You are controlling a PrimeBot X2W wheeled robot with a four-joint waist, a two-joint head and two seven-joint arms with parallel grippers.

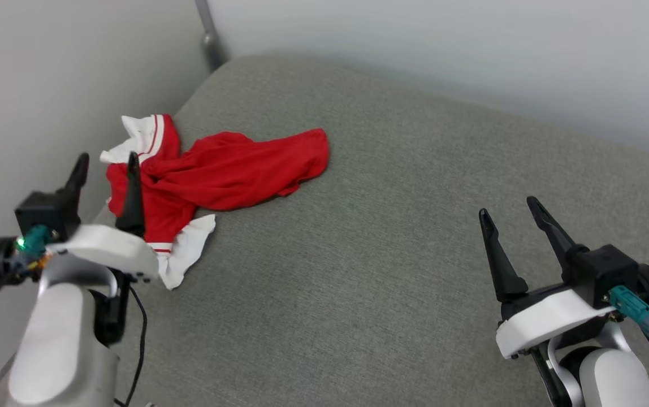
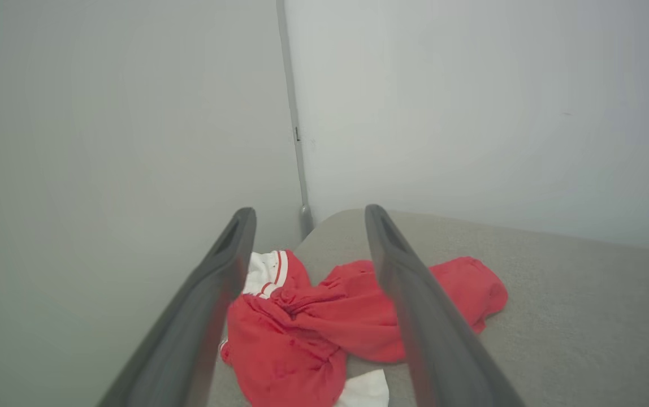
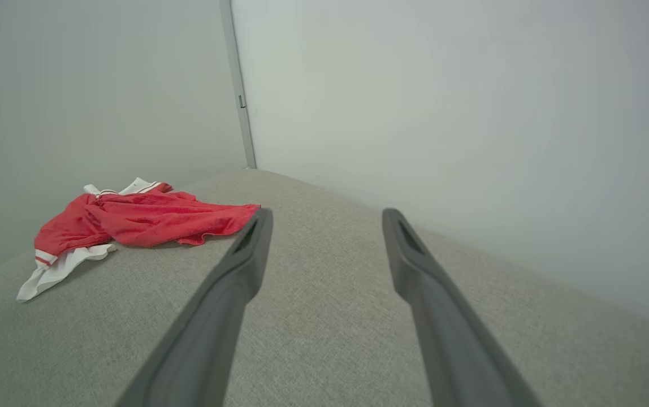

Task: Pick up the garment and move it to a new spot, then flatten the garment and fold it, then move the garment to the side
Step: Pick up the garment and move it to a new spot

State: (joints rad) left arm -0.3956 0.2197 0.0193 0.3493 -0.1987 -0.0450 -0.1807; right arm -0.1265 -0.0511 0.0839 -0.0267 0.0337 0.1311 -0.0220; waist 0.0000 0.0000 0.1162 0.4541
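Observation:
The garment (image 1: 228, 169) lies crumpled on the grey surface (image 1: 392, 237) near its far left corner, red with white sleeves and striped trim; its print is hidden in the folds. My left gripper (image 1: 107, 164) hovers open high above the garment's near left part, nothing between its fingers. In the left wrist view the garment (image 2: 313, 322) shows between and beyond the two spread fingers. My right gripper (image 1: 508, 206) stands open over bare surface at the lower right, far from the garment. From the right wrist view, the garment (image 3: 138, 217) lies off to the left.
Pale walls meet in a corner behind the surface, with a grey vertical post (image 1: 209, 34) there. The left wall runs close beside the garment and my left arm. The surface's left edge (image 1: 98, 212) passes under my left gripper.

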